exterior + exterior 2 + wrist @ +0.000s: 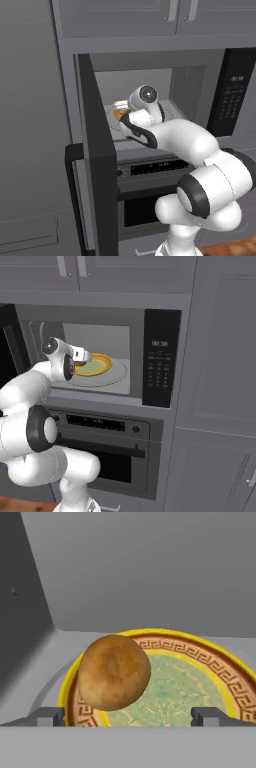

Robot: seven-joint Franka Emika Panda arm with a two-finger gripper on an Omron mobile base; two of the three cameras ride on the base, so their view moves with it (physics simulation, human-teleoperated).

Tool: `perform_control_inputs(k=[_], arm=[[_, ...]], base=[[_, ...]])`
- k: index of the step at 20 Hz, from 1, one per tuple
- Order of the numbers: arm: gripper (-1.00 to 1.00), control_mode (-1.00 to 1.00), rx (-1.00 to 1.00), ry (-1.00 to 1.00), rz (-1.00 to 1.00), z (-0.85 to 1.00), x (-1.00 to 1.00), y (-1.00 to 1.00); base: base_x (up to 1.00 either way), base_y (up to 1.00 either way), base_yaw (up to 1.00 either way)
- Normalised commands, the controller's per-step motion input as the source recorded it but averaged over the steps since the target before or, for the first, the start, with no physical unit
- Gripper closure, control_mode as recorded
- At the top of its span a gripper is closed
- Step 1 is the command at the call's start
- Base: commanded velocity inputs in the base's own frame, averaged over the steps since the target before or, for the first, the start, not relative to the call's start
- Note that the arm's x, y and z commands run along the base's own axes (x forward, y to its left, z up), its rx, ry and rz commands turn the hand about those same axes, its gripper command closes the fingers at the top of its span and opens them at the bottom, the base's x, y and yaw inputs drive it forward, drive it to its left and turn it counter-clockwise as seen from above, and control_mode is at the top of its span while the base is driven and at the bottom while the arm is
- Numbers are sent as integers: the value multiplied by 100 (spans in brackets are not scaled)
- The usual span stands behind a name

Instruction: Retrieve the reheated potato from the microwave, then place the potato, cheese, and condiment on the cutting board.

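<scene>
The microwave stands with its door swung wide to the left. Inside, the potato, a round tan-brown lump, rests on the left part of a plate with a yellow rim and a patterned orange band. My gripper is open inside the cavity, just short of the potato, with a fingertip low on each side of it and not touching it. From the base views the gripper hangs over the plate. The cheese, condiment and cutting board are out of view.
A knobbed oven with a handle bar sits right below the microwave. Grey cabinets run above, and a tall grey panel stands to the right. The open door's edge is close to my forearm. The cavity walls close in left and behind.
</scene>
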Motion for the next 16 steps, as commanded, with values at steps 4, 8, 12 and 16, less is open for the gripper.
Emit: perform_control_inputs(k=[4, 8, 12, 16], arm=[[-100, -100, 0, 0, 0, -15, 42, 12], [-100, -100, 1, 2, 0, -13, 38, 10], [-100, -100, 2, 5, 0, -14, 32, 12], [-100, -100, 3, 10, 0, -16, 18, 12]], base=[[0, 0, 0], [0, 0, 0], [0, 0, 0], [0, 0, 0]])
